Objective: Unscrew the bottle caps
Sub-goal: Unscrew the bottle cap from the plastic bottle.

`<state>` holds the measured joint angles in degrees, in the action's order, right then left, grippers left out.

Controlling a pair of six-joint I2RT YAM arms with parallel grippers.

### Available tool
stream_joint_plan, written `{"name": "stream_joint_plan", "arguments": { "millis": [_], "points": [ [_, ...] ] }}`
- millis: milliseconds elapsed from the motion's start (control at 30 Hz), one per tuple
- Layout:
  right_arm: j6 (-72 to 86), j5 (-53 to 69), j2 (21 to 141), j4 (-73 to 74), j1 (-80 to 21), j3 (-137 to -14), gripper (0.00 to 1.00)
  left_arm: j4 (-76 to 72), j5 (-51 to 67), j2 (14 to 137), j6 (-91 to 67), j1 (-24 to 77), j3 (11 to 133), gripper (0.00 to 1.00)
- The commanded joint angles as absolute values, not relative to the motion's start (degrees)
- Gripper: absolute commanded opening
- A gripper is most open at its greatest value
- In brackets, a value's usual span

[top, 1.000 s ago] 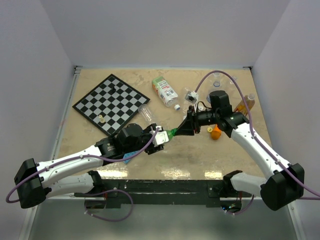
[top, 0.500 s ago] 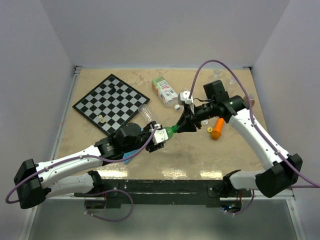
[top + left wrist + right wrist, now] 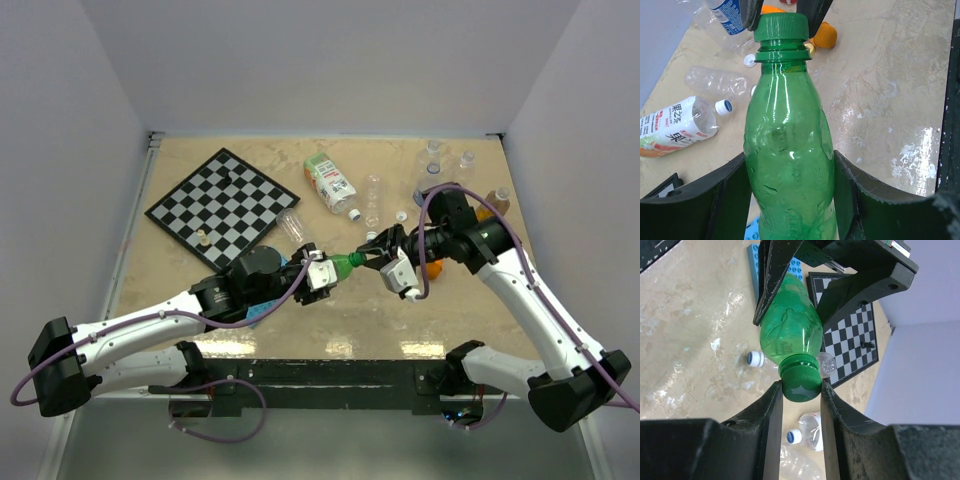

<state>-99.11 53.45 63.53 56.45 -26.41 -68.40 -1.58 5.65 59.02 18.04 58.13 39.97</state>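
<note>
A green bottle (image 3: 341,265) (image 3: 790,135) (image 3: 790,330) is held off the table, lying nearly level. My left gripper (image 3: 322,272) (image 3: 790,167) is shut on its body, one finger on each side. The bottle's green cap (image 3: 781,26) (image 3: 801,382) points right, and my right gripper (image 3: 368,254) (image 3: 801,391) is shut on it, both fingers pressed to its ribbed side. A white labelled bottle (image 3: 330,182) (image 3: 675,130) with a blue-and-white cap (image 3: 724,106) lies on the table behind.
A chessboard (image 3: 222,205) with a few pieces lies at the back left. Clear bottles (image 3: 374,198) lie in the middle, and more stand at the back right (image 3: 432,160). An orange carrot toy (image 3: 432,268) lies under the right arm. A blue block (image 3: 262,312) sits below the left wrist.
The right wrist has rolled round while its gripper stayed on the green cap, and the right arm has swung nearer. The left arm and bottle have held still.
</note>
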Motion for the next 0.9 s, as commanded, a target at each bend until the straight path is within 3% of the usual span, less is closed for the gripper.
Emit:
{"name": "stream_joint_plan", "arguments": {
  "millis": [0,367,667,867],
  "points": [
    [-106.6,52.1,62.0,55.5,-25.0,-68.5,0.00,2.3,5.0,58.8,17.7,57.7,40.3,0.06],
    [-108.9,59.8,60.0,61.3,-21.0,-70.4,0.00,2.4,6.2,58.8,17.7,57.7,40.3,0.06],
    [-106.4,62.0,59.2,60.9,-20.7,-64.7,0.00,2.5,6.4,59.1,17.7,57.7,40.4,0.06],
    [-89.7,62.3,56.9,50.0,-20.6,-61.6,0.00,2.5,5.3,59.2,17.5,57.7,40.3,0.06]
  ]
}}
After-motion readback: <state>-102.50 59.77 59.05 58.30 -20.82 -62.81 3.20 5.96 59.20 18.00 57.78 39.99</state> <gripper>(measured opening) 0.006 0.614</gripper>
